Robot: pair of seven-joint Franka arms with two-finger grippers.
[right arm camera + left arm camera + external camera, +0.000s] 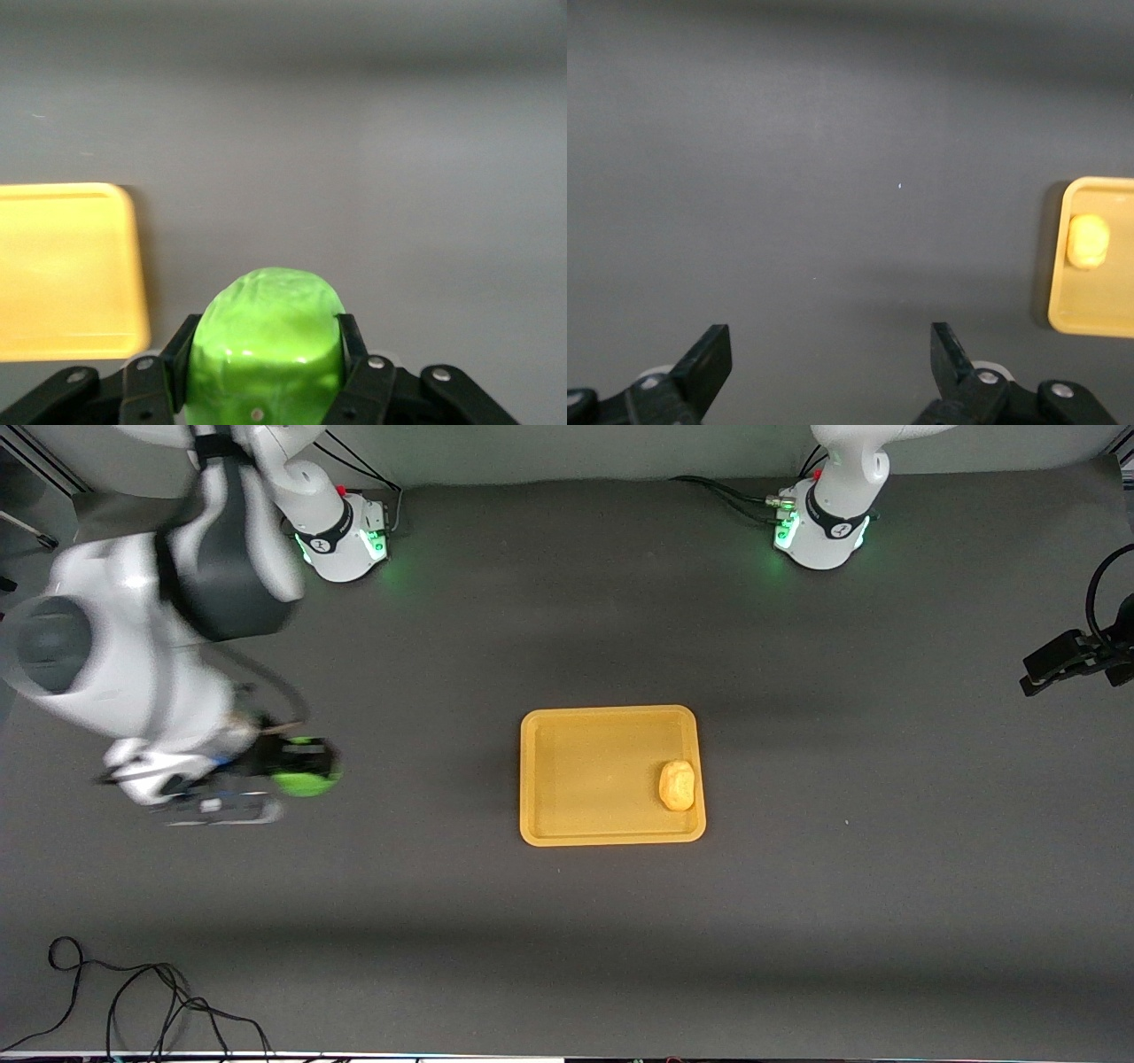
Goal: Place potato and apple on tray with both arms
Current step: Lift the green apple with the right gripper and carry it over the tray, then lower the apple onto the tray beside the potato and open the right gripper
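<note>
The yellow-orange tray (585, 779) lies in the middle of the table. The potato (677, 786) lies in it at the end toward the left arm. My right gripper (299, 762) is shut on the green apple (306, 772) over the bare table toward the right arm's end, well apart from the tray. In the right wrist view the apple (266, 319) fills my right gripper (264, 341), with the tray (62, 266) off to the side. My left gripper (830, 341) is open and empty over bare table; the tray (1063, 310) and potato (1088, 241) show there. It also shows at the front view's edge (1029, 675).
The table is a dark grey mat. A loose black cable (133, 1001) lies at the edge nearest the front camera, toward the right arm's end. The two arm bases (345, 536) (819, 531) stand along the farthest edge with cables between them.
</note>
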